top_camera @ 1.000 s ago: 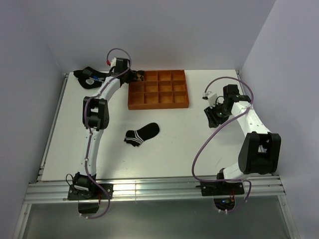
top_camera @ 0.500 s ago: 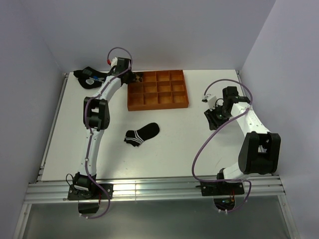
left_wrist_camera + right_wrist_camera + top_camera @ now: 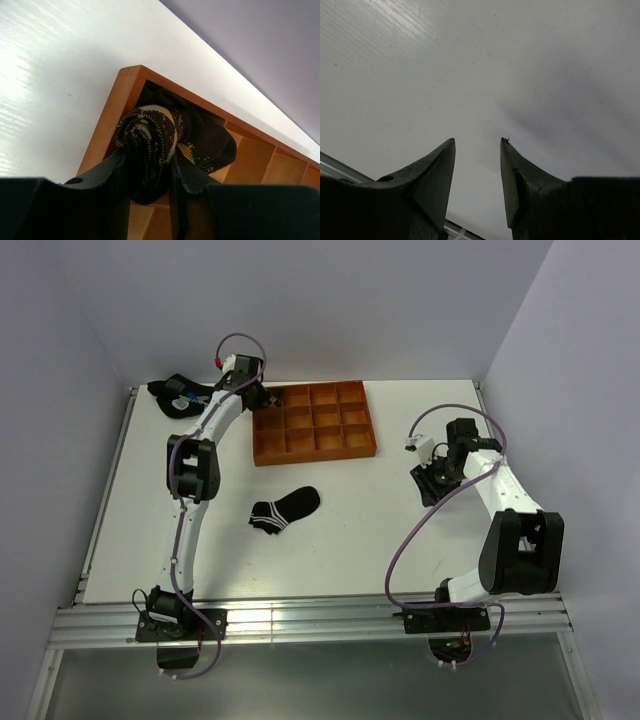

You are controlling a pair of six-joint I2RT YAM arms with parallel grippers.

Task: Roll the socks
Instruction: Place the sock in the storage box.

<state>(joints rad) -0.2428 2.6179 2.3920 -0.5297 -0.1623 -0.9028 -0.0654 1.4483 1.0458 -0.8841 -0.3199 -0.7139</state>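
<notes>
At the upper left of the overhead view, a dark sock bundle (image 3: 178,395) lies near the edge of the table (image 3: 350,540). Just right of it, the left gripper (image 3: 147,162) pinches the rolled argyle sock (image 3: 150,132) at the corner compartment of the orange tray (image 3: 106,127). Lower centre, the striped ankle sock (image 3: 285,508) lies flat. Far right, the right gripper (image 3: 477,145) hangs with fingers spread, nothing between them.

The white table (image 3: 340,540) carries three things: an orange tray (image 3: 316,454) toward the back, a striped black sock (image 3: 285,509) lying flat near the middle, and, in the far-left corner, a dark bundle (image 3: 175,395).
</notes>
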